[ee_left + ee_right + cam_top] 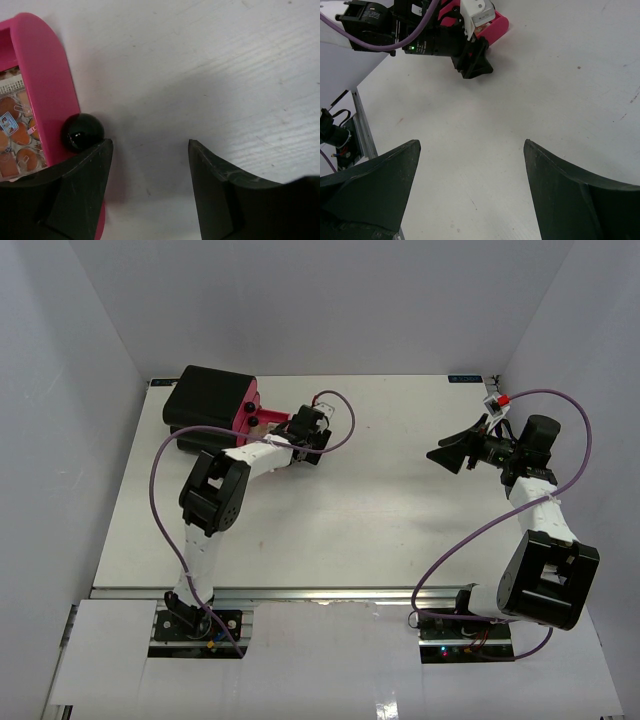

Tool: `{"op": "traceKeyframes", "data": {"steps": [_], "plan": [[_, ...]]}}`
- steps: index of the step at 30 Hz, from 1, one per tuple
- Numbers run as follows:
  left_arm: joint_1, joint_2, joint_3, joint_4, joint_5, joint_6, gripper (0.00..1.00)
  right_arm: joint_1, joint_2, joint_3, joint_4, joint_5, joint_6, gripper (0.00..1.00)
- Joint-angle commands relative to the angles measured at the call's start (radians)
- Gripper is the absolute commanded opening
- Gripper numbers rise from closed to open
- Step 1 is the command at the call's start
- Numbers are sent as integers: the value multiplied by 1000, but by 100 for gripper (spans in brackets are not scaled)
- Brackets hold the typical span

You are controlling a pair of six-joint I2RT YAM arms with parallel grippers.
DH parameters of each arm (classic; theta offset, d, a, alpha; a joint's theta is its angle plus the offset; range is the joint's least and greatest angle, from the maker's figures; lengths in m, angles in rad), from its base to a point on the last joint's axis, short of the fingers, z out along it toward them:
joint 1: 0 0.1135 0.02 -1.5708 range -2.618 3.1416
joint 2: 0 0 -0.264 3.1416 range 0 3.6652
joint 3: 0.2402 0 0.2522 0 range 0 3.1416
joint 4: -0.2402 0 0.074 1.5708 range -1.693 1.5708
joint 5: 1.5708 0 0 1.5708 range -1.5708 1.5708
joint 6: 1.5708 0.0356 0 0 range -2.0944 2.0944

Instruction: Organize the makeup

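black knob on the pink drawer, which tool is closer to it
Left. The left tool has the black knob just beside one finger; the right tool hangs far across the table.

— What is in the upper left of the overhead view?
— A big black box (205, 398) on the white table (380, 530), at the far left corner. Its right face is pink, with black knobs (241, 412).
— Is a drawer out?
— Yes, one pink drawer (47, 85) stands open. In the left wrist view its round knob (82, 132) sits at mid-left, on the pink front.
— And around the table?
— Pale walls (330, 300) on three sides, and a metal rail (330, 592) along the bottom edge
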Motion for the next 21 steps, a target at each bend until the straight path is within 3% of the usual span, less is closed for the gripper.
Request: {"op": "traceKeyframes", "data": {"steps": [1, 13, 21], "plan": [[16, 35, 28, -13, -162, 48, 80, -2, 4, -5, 28, -26, -11, 90], [101, 26, 48, -18, -212, 45, 89, -4, 4, -2, 25, -29, -13, 90], [121, -4, 44, -23, -180, 34, 89, -4, 4, -2, 22, -28, -13, 90]]}}
